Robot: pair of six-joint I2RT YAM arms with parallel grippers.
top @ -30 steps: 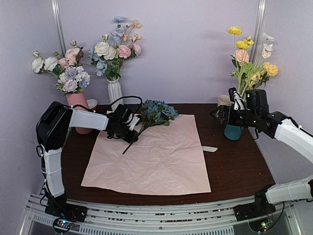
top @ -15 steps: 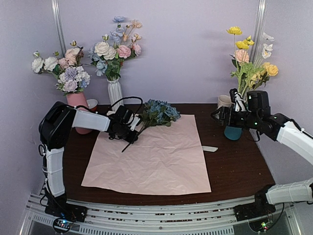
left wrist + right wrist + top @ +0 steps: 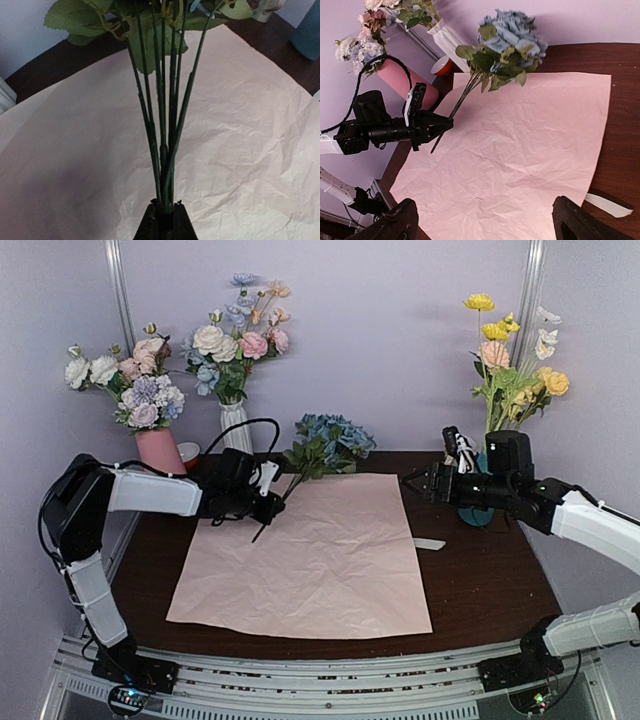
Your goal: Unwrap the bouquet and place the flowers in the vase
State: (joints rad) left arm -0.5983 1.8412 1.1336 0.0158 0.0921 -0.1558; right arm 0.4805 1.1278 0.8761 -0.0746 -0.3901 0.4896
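In hand: a bunch of artificial flowers [image 3: 333,438], a dusty blue hydrangea-like cluster over serrated green leaves, on several thin dark green stems [image 3: 164,130]. Tilted, with the blue head toward 1 o'clock above the far edge of the crumpled pale pink paper sheet [image 3: 310,560] and the stem ends toward 7 o'clock. Gripped low on the stems by the left gripper [image 3: 270,502], its black jaws pinched almost together around the bundle, at 11 o'clock of the sheet. Paper spread flat on the dark brown table [image 3: 490,580].

At 2 o'clock, the right gripper [image 3: 420,479], jaws spread wide with nothing between them.

Also at 2 o'clock, the smooth teal-blue vase [image 3: 306,27], largely hidden behind the right arm, with yellow, pale pink and white blooms [image 3: 512,360] rising above it. At 10 o'clock, a pink vase [image 3: 158,450] holding a pink, white and lilac bunch [image 3: 128,380]. At 11 o'clock, a white ribbed vase [image 3: 235,427] holding a pastel bunch [image 3: 235,335].
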